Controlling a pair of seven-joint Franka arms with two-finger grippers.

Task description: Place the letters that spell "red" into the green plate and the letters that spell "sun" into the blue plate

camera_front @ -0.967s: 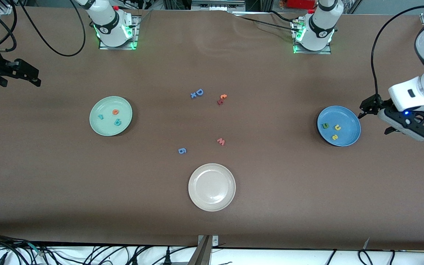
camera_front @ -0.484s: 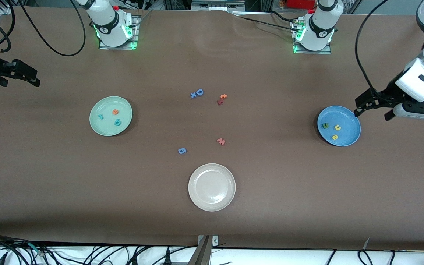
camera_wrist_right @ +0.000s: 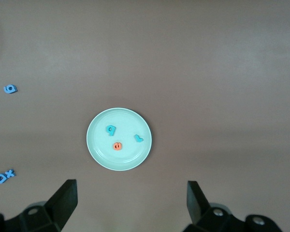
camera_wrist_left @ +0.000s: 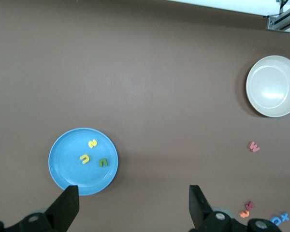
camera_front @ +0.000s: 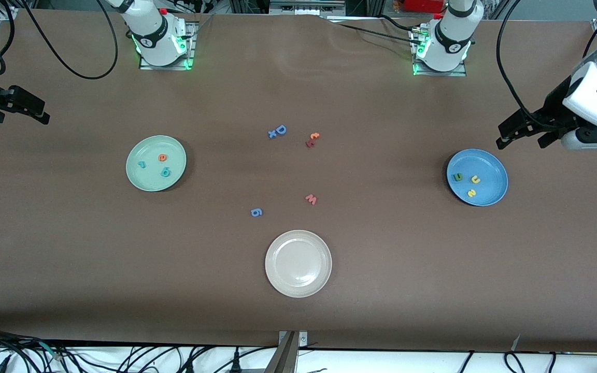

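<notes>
The green plate [camera_front: 151, 180] lies toward the right arm's end and holds a teal "r" [camera_front: 141, 165], an orange "e" [camera_front: 162, 157] and a teal "d" [camera_front: 165, 172]. The blue plate [camera_front: 490, 171], toward the left arm's end, holds an olive "n" [camera_front: 457, 177], a yellow "u" [camera_front: 475, 179] and a yellow "s" [camera_front: 471, 193]. My left gripper [camera_front: 519, 142] hangs open and empty above the table beside the blue plate [camera_wrist_left: 67, 166]. My right gripper [camera_front: 21, 120] is open and empty, high over the table's end, well off the green plate [camera_wrist_right: 128, 158].
A beige-white plate [camera_front: 298, 282] sits nearest the front camera at mid-table. Loose letters lie between the plates: a blue "D" [camera_front: 280, 129] with an "x" [camera_front: 272, 134], an orange "t" [camera_front: 314, 136], a red "w" [camera_front: 311, 199] and a blue "g" [camera_front: 256, 212].
My left gripper has risen and drawn away from the blue plate's rim toward the arm bases' side. My right gripper has drifted slightly toward its end of the table. No letter has moved.
</notes>
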